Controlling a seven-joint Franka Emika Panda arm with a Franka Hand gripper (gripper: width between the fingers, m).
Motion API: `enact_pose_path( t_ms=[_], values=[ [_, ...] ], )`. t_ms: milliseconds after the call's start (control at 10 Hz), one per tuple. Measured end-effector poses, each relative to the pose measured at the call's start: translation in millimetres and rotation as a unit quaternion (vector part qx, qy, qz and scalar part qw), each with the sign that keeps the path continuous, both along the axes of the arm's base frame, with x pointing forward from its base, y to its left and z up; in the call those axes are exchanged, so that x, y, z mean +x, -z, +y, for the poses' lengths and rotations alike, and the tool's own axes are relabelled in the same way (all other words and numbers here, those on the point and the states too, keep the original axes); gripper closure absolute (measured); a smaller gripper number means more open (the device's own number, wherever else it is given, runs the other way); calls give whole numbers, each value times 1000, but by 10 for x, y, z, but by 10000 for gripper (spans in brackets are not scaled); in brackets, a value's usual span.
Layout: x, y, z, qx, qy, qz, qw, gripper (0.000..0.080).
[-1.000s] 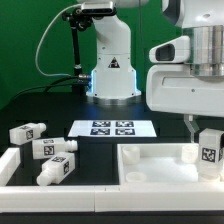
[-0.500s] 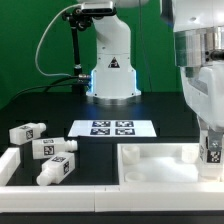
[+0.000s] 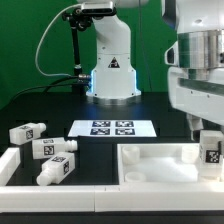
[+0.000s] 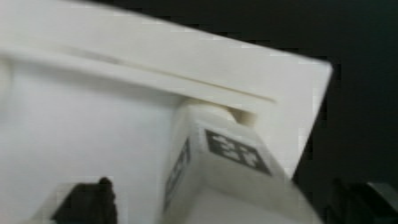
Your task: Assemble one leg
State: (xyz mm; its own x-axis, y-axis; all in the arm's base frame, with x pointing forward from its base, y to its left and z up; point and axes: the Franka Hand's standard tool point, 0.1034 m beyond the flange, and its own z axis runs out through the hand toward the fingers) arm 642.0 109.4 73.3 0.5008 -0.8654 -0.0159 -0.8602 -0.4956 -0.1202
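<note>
Leg (image 3: 210,150) upright at panel (image 3: 150,160) corner — jaws apart.

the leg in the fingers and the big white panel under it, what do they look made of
The leg: likely matte white plastic, an even, dull surface with blocky edges; its black-and-white tag looks like a printed sticker. The panel: seemingly the same matte white plastic, with a moulded-looking raised rim. The wrist view is too blurred to confirm texture.

bright even light, soft blur in wrist view
</note>
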Motion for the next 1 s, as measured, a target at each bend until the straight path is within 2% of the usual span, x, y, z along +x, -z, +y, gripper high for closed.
enact_pose_path(
  t_ms=[500, 700, 800, 900, 1000],
  values=[
    [-6, 22, 0, -18, -188, -8, 982, 150],
    [0, 4, 39, -46, -357, -18, 933, 150],
    [-4, 13, 49, -36, -307, -16, 951, 150],
    [-4, 15, 39, -37, -313, -16, 949, 276],
    [-6, 18, 47, -33, -290, -15, 956, 276]
  ],
)
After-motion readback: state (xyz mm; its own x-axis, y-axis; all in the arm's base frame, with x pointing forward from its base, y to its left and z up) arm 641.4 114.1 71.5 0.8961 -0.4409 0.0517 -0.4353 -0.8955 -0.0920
